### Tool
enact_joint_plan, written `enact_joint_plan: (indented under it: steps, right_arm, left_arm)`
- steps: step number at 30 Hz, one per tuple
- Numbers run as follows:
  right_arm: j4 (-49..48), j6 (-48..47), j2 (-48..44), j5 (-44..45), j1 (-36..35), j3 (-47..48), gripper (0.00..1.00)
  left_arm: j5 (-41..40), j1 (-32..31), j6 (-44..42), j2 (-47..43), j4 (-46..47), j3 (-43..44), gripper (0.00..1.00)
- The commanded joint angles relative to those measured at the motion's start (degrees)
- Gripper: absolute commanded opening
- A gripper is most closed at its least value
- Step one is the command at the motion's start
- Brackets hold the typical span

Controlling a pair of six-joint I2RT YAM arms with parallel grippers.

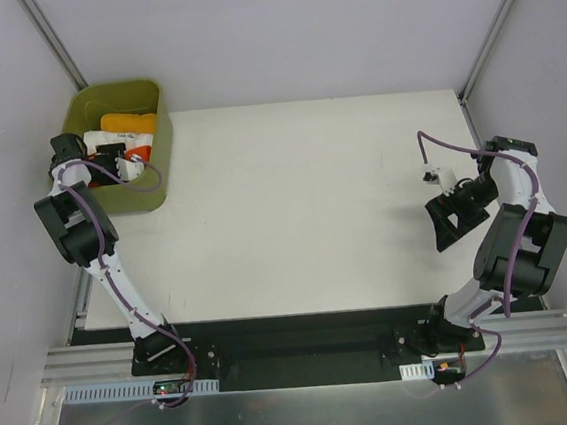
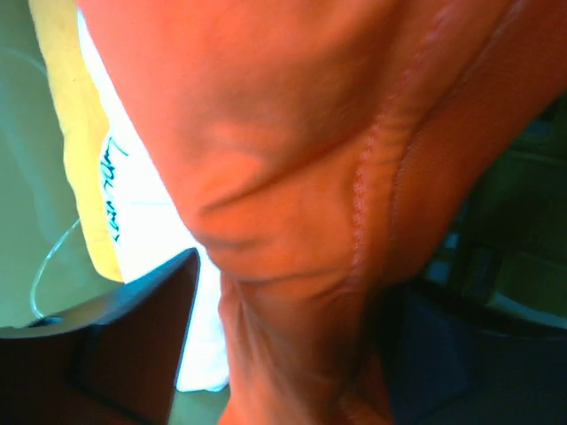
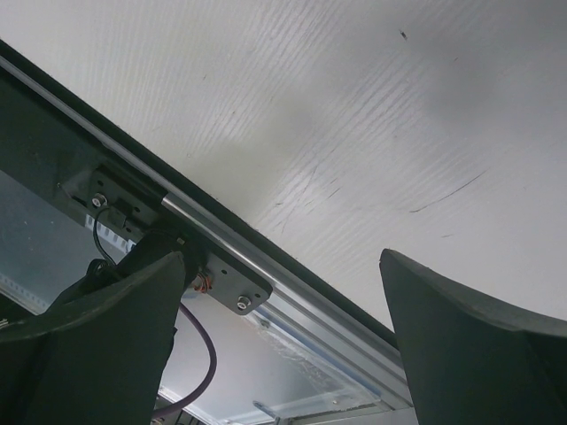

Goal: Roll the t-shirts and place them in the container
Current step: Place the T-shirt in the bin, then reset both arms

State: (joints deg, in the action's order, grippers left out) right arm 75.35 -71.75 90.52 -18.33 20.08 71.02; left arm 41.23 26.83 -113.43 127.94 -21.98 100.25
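Note:
The red-orange t-shirt fills the left wrist view as bunched cloth and hangs between my left gripper's spread fingers; the jaws stand open around it. In the top view the left gripper is down inside the green bin at the red-orange shirt. A white shirt and a yellow-orange rolled shirt lie beside it in the bin; both also show in the left wrist view, white and yellow. My right gripper is open and empty above the table at the right.
The white table top spreads between the arms. The green bin stands at the table's far left corner. A metal frame rail and black strip run along the table's near edge. Grey walls enclose the back and sides.

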Motion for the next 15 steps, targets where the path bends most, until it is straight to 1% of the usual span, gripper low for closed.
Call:
enact_joint_plan:
  steps: [1,4,8,9,11,12,14,15]
  right_arm:
    - [19.6,0.2,0.3,0.6,0.5,1.7,0.96]
    - [19.6,-0.1,1.1,0.1,0.5,3.0,0.96]
    - [19.7,-0.3,2.4,-0.6,0.4,5.7,0.96]
    - [19.7,-0.3,2.6,-1.2,0.4,6.3,0.96]
    - [19.7,-0.4,3.2,-1.7,0.4,7.5,0.96]
    - [19.7,-0.5,3.2,-2.5,0.5,7.9,0.96]
    - [19.6,-0.8,3.2,-3.6,0.5,9.0,0.96]
    - [19.7,-0.9,3.2,-4.7,0.4,9.4,0.96]
  left_arm:
    - [0.0,0.2,-11.3,-0.7,-2.3,-1.3,0.99]
    - [1.2,0.2,-10.7,-3.3,-2.2,-3.7,0.99]
    - [3.0,0.2,-8.9,-9.4,-2.2,-8.0,0.99]
    - [4.3,0.2,-6.6,-10.6,-2.3,-9.5,0.99]
    - [4.9,0.2,-5.0,-14.4,-2.2,-12.5,0.99]
    - [5.5,0.3,-2.3,-15.8,-2.2,-13.3,0.99]
    - [5.4,0.2,0.3,-18.9,-2.4,-15.2,0.99]
    - [5.2,0.3,3.2,-19.7,-2.4,-15.5,0.99]
